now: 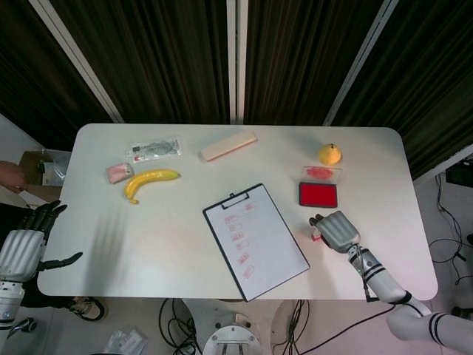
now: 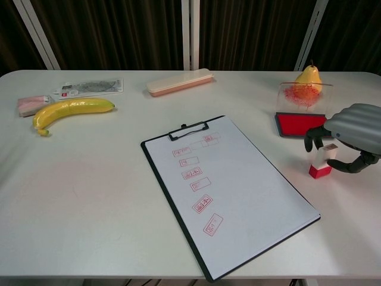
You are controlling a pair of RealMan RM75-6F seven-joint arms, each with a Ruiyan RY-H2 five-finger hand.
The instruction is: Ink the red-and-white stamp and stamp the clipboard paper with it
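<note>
**Right hand cupped over the stamp beside the ink pad**

The right hand (image 2: 351, 134) hangs knuckles-up over the red-and-white stamp (image 2: 320, 162), its fingers (image 2: 311, 137) curled down on the far side and the thumb hooked round the near side. The stamp stands upright on the table (image 2: 89, 196), red end down, inside that curl. Whether the fingers actually press on it cannot be told: the chest view shows a slim gap on the fingers' side, and in the head view the hand (image 1: 337, 230) covers most of the stamp (image 1: 316, 237). The forearm runs back off the table's near right edge.

The left hand (image 1: 24, 244) is off the table at the far left of the head view, holding nothing, fingers straight and apart, thumb stuck out sideways.

Counted on the table: one clipboard (image 2: 229, 193), lying at an angle in the middle with the clip at its far end, and one sheet of paper (image 2: 238, 179) on it carrying seven red stamp marks (image 2: 197, 184) in a loose column down its left side. One red ink pad (image 2: 297, 124) lies open just beyond the stamp, with one clear lid (image 2: 302, 94), smeared red, behind it. One pear (image 2: 309, 75) stands behind the lid. There is one banana (image 2: 70, 109), one small pink packet (image 2: 34, 103) just to its left, one flat printed packet (image 2: 90, 87) behind it, and one long cream case (image 2: 179, 81) at the far middle.
</note>
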